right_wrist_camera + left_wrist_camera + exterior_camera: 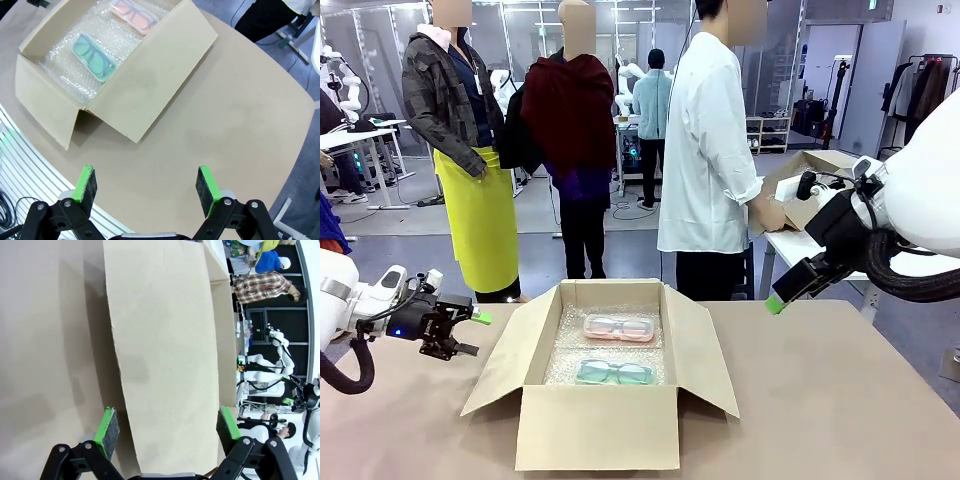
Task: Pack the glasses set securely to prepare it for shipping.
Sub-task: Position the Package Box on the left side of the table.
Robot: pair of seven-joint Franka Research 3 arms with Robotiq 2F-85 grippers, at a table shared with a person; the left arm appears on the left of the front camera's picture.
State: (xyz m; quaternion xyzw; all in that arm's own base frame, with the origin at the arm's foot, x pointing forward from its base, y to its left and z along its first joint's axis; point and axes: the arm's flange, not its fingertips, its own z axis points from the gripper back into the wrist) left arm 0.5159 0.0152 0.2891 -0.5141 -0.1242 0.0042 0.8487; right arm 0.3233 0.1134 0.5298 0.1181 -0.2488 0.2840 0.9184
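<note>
The glasses set lies on bubble wrap inside the open cardboard box: a pale pink case at the far end and a mint green case nearer me. Both cases also appear in the right wrist view, green and pink. My left gripper hovers open just left of the box's left flap, with nothing between its fingers. My right gripper hangs open and empty above the table, to the right of the box.
All the box flaps stand open and spread outward. A person in a white shirt stands at the far side, hands on another cardboard box on a side table at right. Bare tabletop lies right of the box.
</note>
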